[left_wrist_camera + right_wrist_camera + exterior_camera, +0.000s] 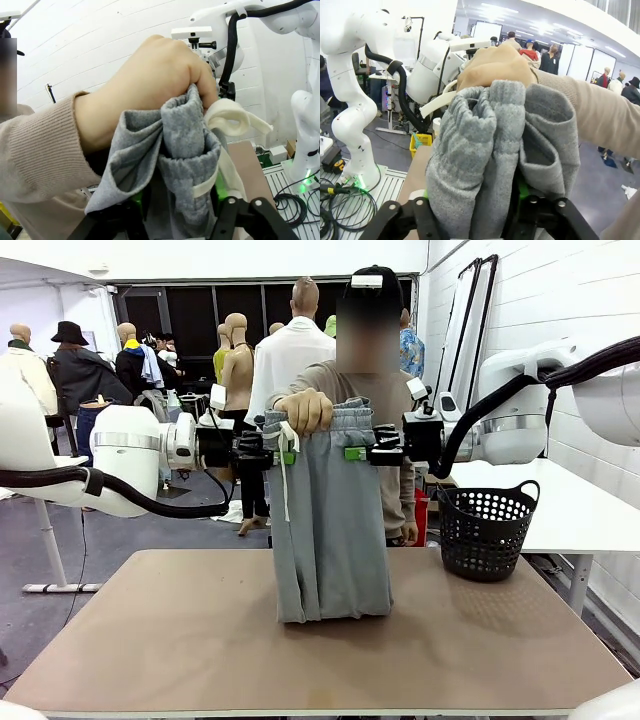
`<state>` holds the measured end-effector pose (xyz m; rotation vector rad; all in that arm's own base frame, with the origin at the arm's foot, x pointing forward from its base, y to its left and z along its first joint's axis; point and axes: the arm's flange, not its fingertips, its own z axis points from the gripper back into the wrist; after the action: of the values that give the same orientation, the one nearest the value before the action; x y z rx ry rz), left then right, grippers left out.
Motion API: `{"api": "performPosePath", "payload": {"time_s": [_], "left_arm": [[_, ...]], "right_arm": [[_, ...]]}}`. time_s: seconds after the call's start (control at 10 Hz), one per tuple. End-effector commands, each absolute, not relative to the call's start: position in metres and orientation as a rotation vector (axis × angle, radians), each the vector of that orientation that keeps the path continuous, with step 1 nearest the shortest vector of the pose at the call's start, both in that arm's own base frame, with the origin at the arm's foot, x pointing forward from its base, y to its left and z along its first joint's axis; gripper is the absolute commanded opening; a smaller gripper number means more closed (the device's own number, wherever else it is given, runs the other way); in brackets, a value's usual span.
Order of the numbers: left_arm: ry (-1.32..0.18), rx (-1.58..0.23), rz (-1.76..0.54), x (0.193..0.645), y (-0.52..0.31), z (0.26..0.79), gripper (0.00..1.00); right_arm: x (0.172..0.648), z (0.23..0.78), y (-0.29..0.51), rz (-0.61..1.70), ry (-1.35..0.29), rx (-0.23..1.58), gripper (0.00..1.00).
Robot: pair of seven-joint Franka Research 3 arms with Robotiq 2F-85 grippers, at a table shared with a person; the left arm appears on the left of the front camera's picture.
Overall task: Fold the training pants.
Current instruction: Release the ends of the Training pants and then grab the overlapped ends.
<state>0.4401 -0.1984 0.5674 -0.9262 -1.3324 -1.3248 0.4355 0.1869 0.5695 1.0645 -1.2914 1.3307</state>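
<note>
Left gripper [285,456] clamped on left edge of the training pants [332,530], just under the waistband [348,418]. Right gripper [356,453] clamped on the right edge at the same height. Green pads press the grey cloth on both sides.

Pants are held up mid-air over the middle of the table [180,640] and hang straight down. Lower end reaches the tabletop; contact unclear. Person's hand [303,410] grips the bunched waistband from above, between the two grippers. White drawstring [283,480] dangles down the left side.

Left wrist view: gripper [177,202] has fabric packed between its fingers, hand [145,90] fisted on top. Right wrist view: same for the gripper [472,202], tan sleeve [590,110] at right.

Black perforated basket [487,540] sits on table's right side, well apart from pants.
</note>
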Motion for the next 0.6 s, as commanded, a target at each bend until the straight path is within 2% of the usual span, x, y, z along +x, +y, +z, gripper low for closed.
{"api": "performPosePath", "payload": {"time_s": [0.0, 0.5], "left_arm": [[-1.320, -0.915, -1.300, 0.432, -0.191, 0.568, 1.00], [-1.343, -0.878, -1.246, 0.415, -0.172, 0.569, 1.00]], "right_arm": [[0.431, 0.572, 0.184, 1.308, -1.280, 1.051, 1.00], [0.425, 0.574, 0.166, 1.275, -1.284, 1.005, 1.00]]}}
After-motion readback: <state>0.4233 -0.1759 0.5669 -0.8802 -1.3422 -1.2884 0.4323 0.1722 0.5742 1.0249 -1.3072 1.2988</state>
